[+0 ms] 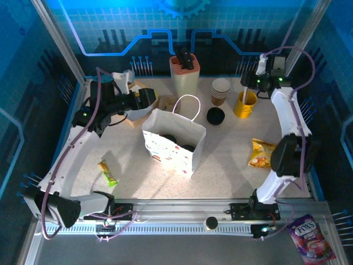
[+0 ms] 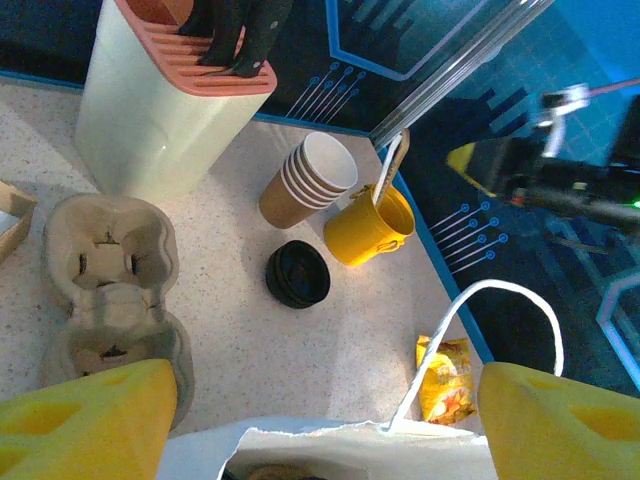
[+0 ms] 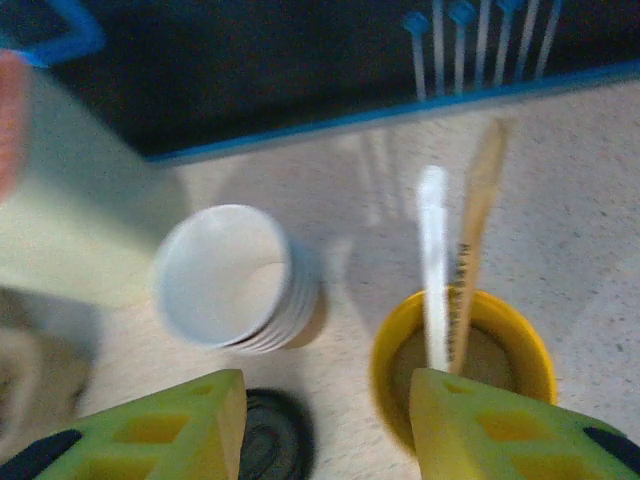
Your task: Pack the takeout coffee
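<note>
Two takeout coffee cups, seen as round black lids (image 1: 168, 138) (image 1: 188, 148), stand inside the white paper bag (image 1: 165, 152) in the middle of the table. My left gripper (image 1: 148, 99) hangs behind the bag's left side. In the left wrist view the gripper (image 2: 325, 430) is open, its yellow fingers (image 2: 85, 420) wide apart above the bag's torn rim (image 2: 330, 440), holding nothing. My right gripper (image 1: 247, 83) hovers at the back right. In the right wrist view it (image 3: 325, 430) is open and empty above the table between the lid pile and the yellow cup.
A stack of lidless cups (image 1: 220, 91), a pile of black lids (image 1: 215, 115) and a yellow cup (image 1: 244, 104) with stirrers (image 3: 435, 250) stand behind the bag. A knife block (image 1: 185, 72) and a pulp cup carrier (image 2: 105, 290) are at the back. A snack bag (image 1: 262, 153) lies right, a green bar (image 1: 108, 173) left.
</note>
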Controlling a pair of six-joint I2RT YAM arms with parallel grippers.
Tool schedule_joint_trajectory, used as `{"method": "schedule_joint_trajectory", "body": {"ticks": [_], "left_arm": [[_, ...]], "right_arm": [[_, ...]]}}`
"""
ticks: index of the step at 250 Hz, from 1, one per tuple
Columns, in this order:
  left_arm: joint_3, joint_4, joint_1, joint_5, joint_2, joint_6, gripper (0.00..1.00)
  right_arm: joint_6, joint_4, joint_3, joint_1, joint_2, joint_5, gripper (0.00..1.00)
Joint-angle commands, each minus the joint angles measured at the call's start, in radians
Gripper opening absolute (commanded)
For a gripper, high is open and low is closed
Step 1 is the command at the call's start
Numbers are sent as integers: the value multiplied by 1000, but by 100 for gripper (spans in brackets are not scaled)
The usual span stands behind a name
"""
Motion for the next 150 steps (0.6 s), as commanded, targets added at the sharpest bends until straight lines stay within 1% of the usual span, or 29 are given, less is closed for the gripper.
{"method": "schedule_joint_trajectory", "body": {"ticks": [1, 30, 60, 78, 140, 150], "left_arm": [[11, 48, -1, 22, 14, -23, 79], [-15, 61, 0, 12, 14, -9, 79], [-28, 54, 0, 10, 17, 5, 80], [-31, 53, 0, 6, 19, 12, 80], [-41, 60, 1, 19, 26, 12, 80], [-44, 60, 1, 20, 28, 12, 80]], "right_arm": [[-19, 26, 119, -9, 119, 110, 48], [-29, -4, 229, -8, 248, 104, 45], [-39, -23, 304, -6, 332, 103, 41], [-41, -23, 323, -6, 363, 105, 39], [-57, -37, 366, -6, 420, 132, 39], [-59, -41, 372, -6, 425, 128, 37]]}}
